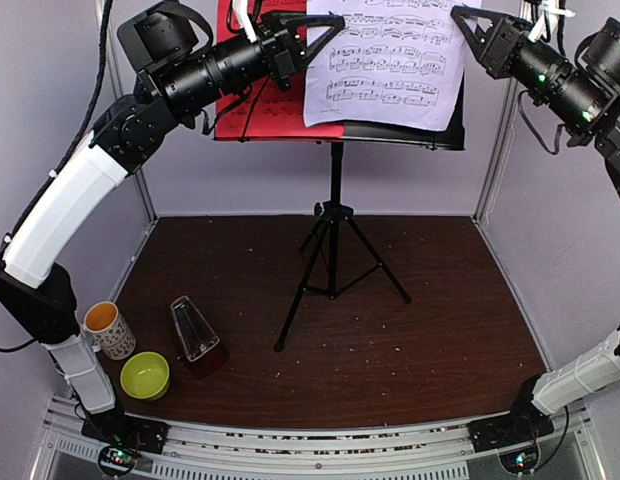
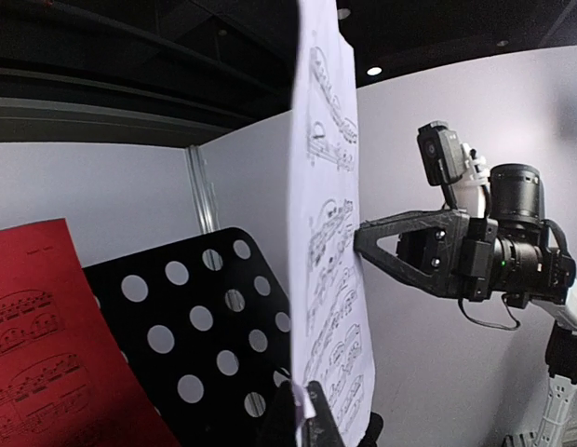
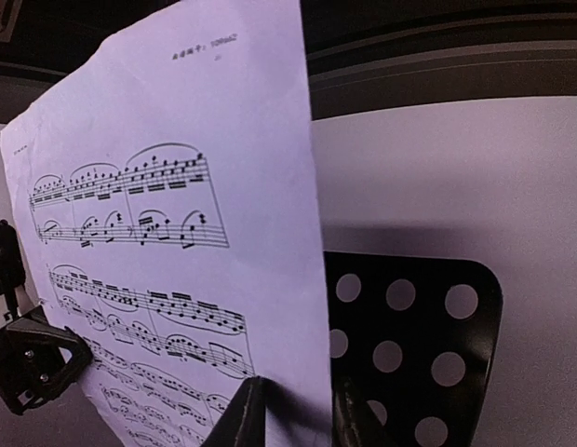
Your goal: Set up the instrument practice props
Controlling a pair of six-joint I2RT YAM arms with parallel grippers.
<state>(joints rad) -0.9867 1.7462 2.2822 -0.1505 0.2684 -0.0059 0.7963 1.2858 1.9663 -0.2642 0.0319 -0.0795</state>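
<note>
Seen from above, the music stand (image 1: pixel 336 190) is standing on its tripod at the middle of the table (image 1: pixel 440 320). The red sheet (image 1: pixel 235 100) is lying on the left half of the desk (image 1: pixel 445 135). The white sheet (image 1: pixel 385 60) is hanging in front of the right half, overlapping the red one's right edge. The left gripper (image 1: pixel 335 22) is reaching in at the white sheet's upper left, and the right gripper (image 1: pixel 460 25) is meeting its upper right edge. The metronome (image 1: pixel 195 340) is sitting near the front left of the table, just beside a bowl (image 1: pixel 145 377) and a mug (image 1: pixel 110 335).

In the left wrist view, the left gripper (image 2: pixel 301 410) is clenching the white sheet (image 2: pixel 326 233), its fingers (image 2: pixel 321 426) pressing close together on the paper's edge. The sheet is showing almost edge-on, standing off from the perforated desk (image 2: pixel 205 345). The red sheet (image 2: pixel 37 326) is leaning on the desk's left. The right gripper (image 2: pixel 363 240) is touching the white sheet from the far side.

In the right wrist view, the right gripper (image 3: pixel 298 419) is straddling the white sheet's (image 3: pixel 177 233) edge. Its fingers (image 3: pixel 244 414) are standing apart, released, one on each side of the paper. The desk (image 3: pixel 423 331) is showing behind the sheet, and the left gripper (image 3: pixel 33 363) is appearing at the sheet's far edge. Whether the sheet's lower edge is resting on the desk cannot be told.
</note>
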